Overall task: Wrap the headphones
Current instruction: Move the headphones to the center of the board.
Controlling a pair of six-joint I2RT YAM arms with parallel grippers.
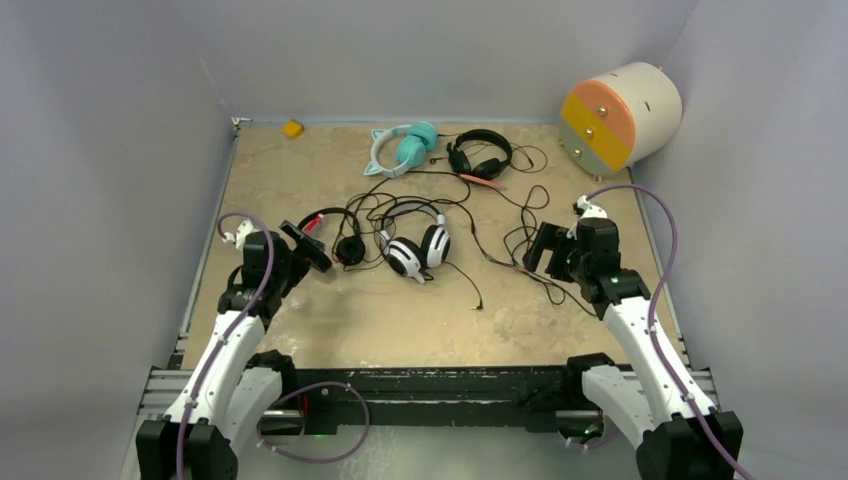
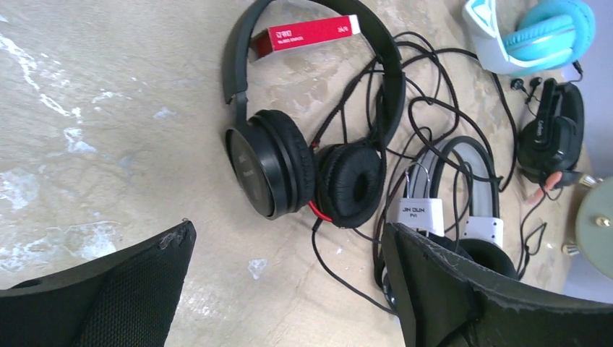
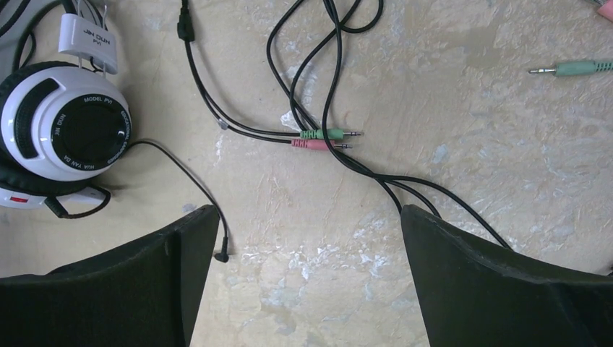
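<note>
Four headsets lie on the tan table among tangled thin black cables (image 1: pixel 500 225). The teal cat-ear headset (image 1: pixel 405 147) and the all-black headset (image 1: pixel 480 153) are at the back. The black headset with red accents (image 1: pixel 335 235) and the white-and-black headset (image 1: pixel 420 245) are in the middle. My left gripper (image 1: pixel 305 245) is open and empty, just left of the black-and-red headset (image 2: pixel 289 163). My right gripper (image 1: pixel 545 250) is open and empty over loose cables, with pink and green plugs (image 3: pixel 325 139) ahead of it. The white earcup (image 3: pixel 65 130) is at its left.
A cream cylinder with an orange, yellow and green face (image 1: pixel 620 115) lies at the back right. A small yellow object (image 1: pixel 292 128) sits at the back left. A thin red stick (image 1: pixel 483 181) lies by the black headset. Grey walls enclose the table.
</note>
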